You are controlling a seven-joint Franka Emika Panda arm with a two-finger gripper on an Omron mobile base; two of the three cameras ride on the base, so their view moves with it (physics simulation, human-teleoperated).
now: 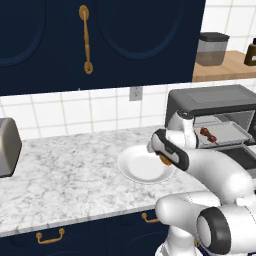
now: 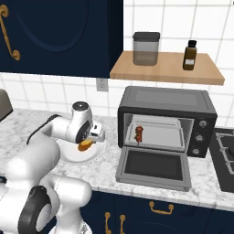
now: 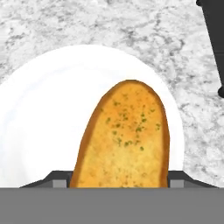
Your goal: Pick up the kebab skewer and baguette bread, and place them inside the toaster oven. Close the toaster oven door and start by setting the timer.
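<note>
A glossy white arm (image 1: 220, 170) here, fat rounded segments all the way up. Dark grey discs cap its joints, and a black band wraps the wrist link (image 1: 170, 150). Thin black trim curves along it.

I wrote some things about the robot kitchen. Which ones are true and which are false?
1. The kebab skewer is already inside the toaster oven. True.
2. The toaster oven door is shut. False: it hangs open, folded down at the front.
3. The baguette bread sits between the fingers of the gripper, above the white plate. True.
4. The plate sits on the wooden shelf. False: it is on the marble counter, left of the oven.
5. The shelf has a jar and a dark bottle on it. True.
</note>
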